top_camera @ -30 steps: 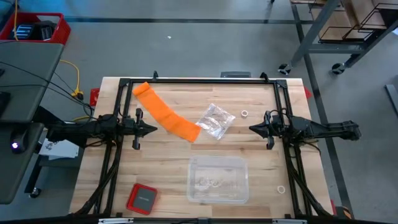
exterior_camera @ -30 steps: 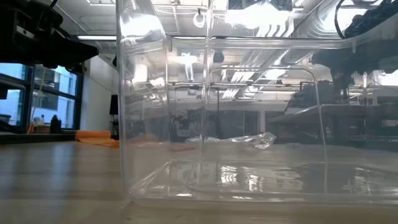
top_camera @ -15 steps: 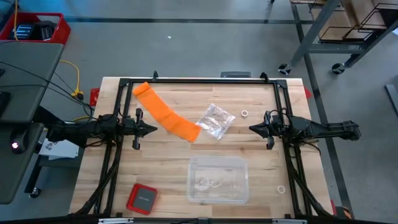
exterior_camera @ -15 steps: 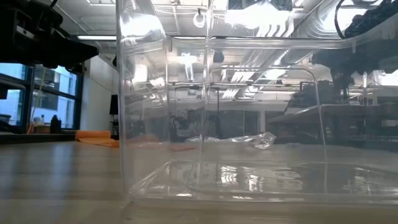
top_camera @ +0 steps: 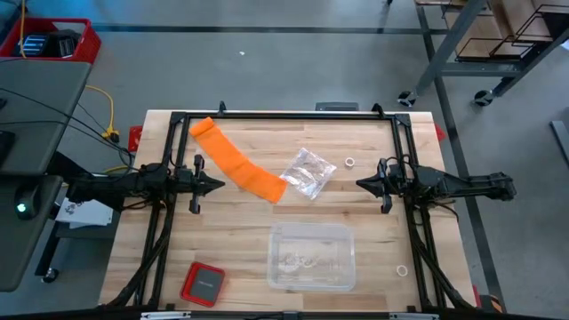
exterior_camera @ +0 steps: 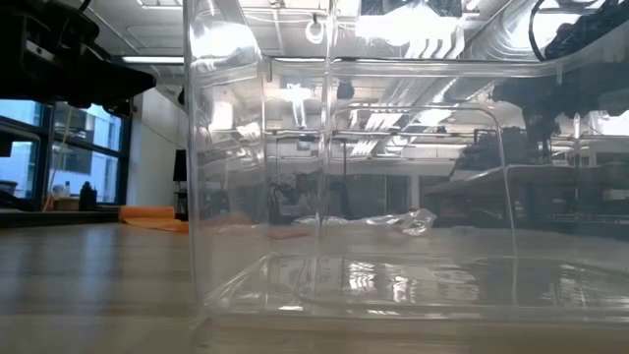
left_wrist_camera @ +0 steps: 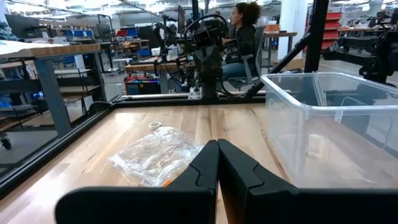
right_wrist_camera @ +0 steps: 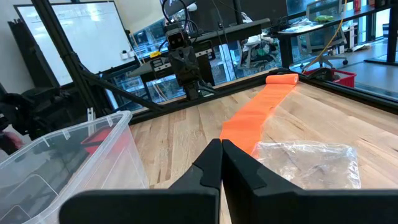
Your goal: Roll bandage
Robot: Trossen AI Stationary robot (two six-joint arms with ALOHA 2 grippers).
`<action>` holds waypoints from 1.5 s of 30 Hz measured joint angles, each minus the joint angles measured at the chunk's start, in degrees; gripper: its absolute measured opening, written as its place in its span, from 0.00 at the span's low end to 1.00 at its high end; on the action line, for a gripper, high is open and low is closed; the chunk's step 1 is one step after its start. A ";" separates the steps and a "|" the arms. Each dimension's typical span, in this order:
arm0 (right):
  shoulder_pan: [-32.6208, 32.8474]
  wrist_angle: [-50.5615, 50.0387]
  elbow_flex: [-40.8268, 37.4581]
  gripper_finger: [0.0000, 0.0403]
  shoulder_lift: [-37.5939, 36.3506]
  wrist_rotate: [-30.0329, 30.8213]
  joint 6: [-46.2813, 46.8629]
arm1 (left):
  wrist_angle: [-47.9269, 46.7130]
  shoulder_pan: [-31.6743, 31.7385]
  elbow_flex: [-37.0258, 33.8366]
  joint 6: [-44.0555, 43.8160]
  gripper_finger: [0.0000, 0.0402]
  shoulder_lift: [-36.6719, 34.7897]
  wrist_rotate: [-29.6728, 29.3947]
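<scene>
Low view: bandage (exterior_camera: 154, 217) mostly hidden.

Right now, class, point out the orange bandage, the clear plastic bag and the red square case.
bandage (top_camera: 238, 163), high view, middle of the flat strip
plastic bag (top_camera: 308, 172), high view, its crinkled centre
red case (top_camera: 203, 284), high view, its lid

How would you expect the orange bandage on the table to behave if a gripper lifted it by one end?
The bandage lies as a long flat strip following the tabletop, so it would probably hang limp rather than hold its shape. It looks thin, so likely light. One end is rolled up, suggesting it folds easily and could slide or crumple if pushed.
</scene>
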 joint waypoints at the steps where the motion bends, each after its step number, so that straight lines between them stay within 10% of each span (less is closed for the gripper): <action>1: -0.02 0.00 0.00 0.00 0.00 0.00 0.00 | 0.82 -0.02 -0.02 0.00 0.00 0.03 -0.36; 6: -0.02 0.02 0.00 0.00 0.02 0.00 0.00 | 17.76 -0.02 -0.02 -20.00 0.00 0.15 -3.09; 14: 0.00 0.02 0.00 0.00 0.00 0.00 0.00 | 41.17 0.00 0.02 -39.53 0.00 0.97 -27.41; 20: 0.00 0.01 0.00 0.00 0.00 0.00 0.00 | 42.91 -1.24 6.38 -47.47 0.00 16.54 -21.74; 25: 0.00 0.02 0.00 0.00 0.00 0.00 0.00 | 43.63 -1.93 26.55 -31.89 0.00 39.35 -17.48; 36: 0.00 0.02 -0.01 0.00 -0.02 0.00 0.00 | -16.28 7.90 62.48 -12.07 0.00 55.95 -17.71; 45: -0.13 6.32 -0.02 0.00 0.30 1.10 8.40 | -25.98 19.80 67.19 -4.15 0.00 52.62 -0.90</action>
